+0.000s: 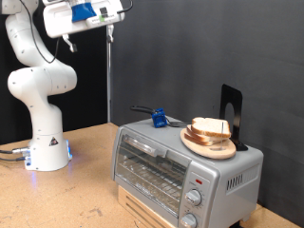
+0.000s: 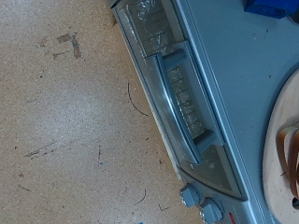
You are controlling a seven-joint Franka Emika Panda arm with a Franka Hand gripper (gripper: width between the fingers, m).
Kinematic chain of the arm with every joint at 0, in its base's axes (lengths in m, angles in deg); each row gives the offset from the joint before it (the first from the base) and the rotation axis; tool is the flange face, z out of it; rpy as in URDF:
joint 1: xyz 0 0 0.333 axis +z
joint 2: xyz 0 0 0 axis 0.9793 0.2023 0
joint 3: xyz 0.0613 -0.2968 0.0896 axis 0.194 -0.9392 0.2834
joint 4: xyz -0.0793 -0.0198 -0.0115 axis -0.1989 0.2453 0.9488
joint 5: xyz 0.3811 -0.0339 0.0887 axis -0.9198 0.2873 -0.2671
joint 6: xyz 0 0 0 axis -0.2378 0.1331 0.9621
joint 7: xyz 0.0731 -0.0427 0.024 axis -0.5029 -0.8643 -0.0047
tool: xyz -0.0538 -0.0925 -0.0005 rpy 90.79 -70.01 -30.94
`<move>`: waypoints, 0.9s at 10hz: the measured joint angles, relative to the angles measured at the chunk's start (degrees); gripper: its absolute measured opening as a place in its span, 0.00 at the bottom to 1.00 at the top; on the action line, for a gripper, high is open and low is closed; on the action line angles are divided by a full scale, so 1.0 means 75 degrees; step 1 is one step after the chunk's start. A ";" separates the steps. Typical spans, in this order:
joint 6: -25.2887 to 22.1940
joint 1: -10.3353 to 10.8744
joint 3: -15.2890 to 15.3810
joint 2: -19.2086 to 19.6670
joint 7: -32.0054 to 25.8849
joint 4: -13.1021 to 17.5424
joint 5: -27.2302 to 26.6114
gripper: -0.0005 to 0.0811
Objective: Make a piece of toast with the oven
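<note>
The silver-grey toaster oven [image 1: 176,169] stands on a wooden box at the exterior view's lower right, its glass door shut. A round wooden plate [image 1: 202,146] on its top holds pale bread slices [image 1: 210,127] piled together; I can pick out the top slice. My gripper [image 1: 110,29] hangs high at the exterior view's top, well above and to the left of the oven, with nothing seen in it. It does not show in the wrist view, which looks down on the oven's door handle [image 2: 177,89], its knobs [image 2: 192,196] and the plate's rim [image 2: 277,140].
A small blue object [image 1: 160,119] with a dark handle lies on the oven top left of the plate. A black stand [image 1: 232,114] rises behind the plate. The wooden table [image 1: 66,199] runs left of the oven. My white arm base [image 1: 46,142] stands at the left.
</note>
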 joint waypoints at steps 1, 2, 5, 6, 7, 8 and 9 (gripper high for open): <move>-0.0057 -0.0059 0.0028 -0.0025 0.0327 0.0001 0.0000 1.00; -0.0237 -0.0023 -0.0005 -0.0094 0.0100 0.0021 -0.0097 1.00; -0.0591 0.0663 -0.0925 -0.0567 -0.2488 0.0158 -0.1005 1.00; -0.0556 0.0955 -0.1297 -0.0624 -0.3430 0.0174 -0.1263 1.00; -0.0301 0.1240 -0.1645 -0.0592 -0.4204 0.0158 -0.1470 1.00; -0.0109 0.1524 -0.1865 -0.0515 -0.4662 0.0142 -0.1587 1.00; -0.0127 0.1475 -0.1835 -0.0516 -0.4476 0.0142 -0.1556 1.00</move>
